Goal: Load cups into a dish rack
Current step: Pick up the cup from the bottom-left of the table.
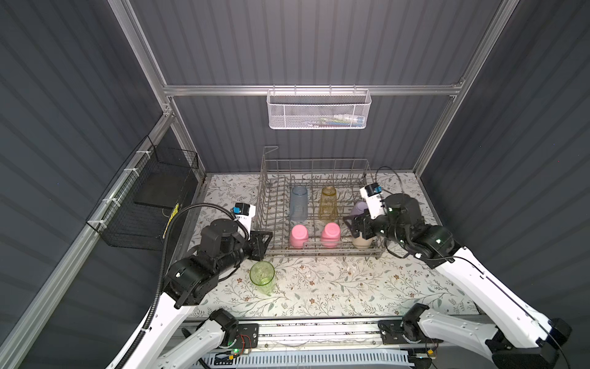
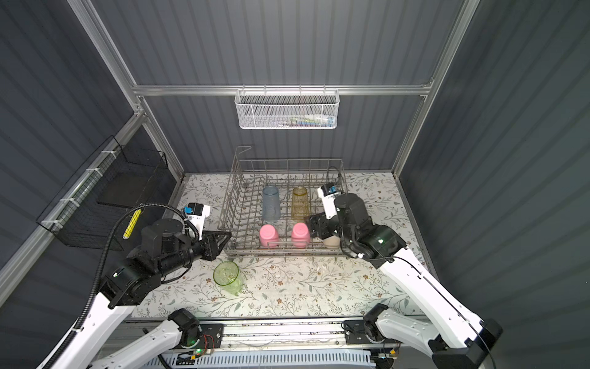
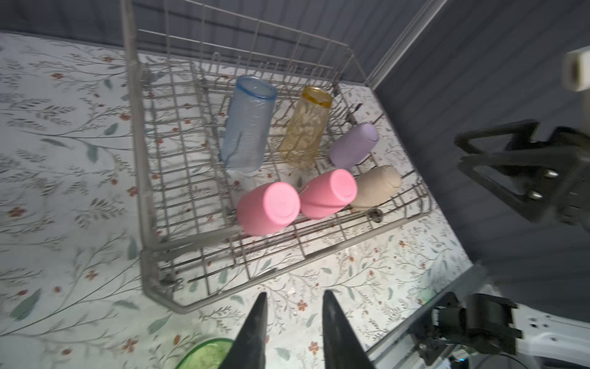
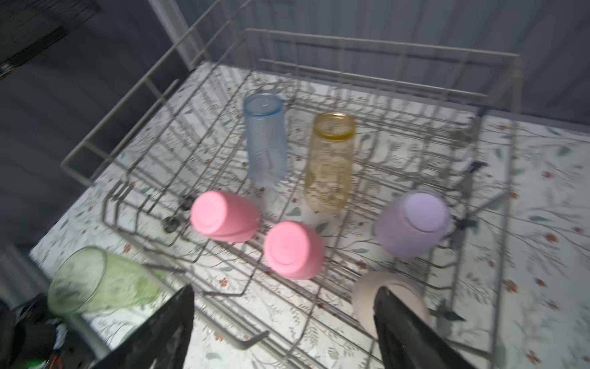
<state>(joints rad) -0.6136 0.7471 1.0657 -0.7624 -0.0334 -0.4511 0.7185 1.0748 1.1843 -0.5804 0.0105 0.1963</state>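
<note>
The grey wire dish rack [image 1: 325,252] stands at the back of the floral table. Upside down inside it are a blue cup [image 1: 298,203], an amber cup [image 1: 328,203], two pink cups [image 1: 298,235] [image 1: 330,234], a lavender cup [image 1: 358,209] and a beige cup [image 1: 362,243]. A green cup [image 1: 262,277] stands mouth-up on the table before the rack's front left corner. My left gripper [image 3: 293,294] hovers just above and behind it, slightly open and empty. My right gripper [image 4: 284,289] hangs wide open over the rack's front right, one finger above the beige cup [image 4: 367,290].
A white mesh basket [image 1: 319,110] hangs on the back wall. A black wire basket [image 1: 150,198] is fixed to the left wall beside my left arm. Bare floral table [image 1: 351,287] lies in front of the rack.
</note>
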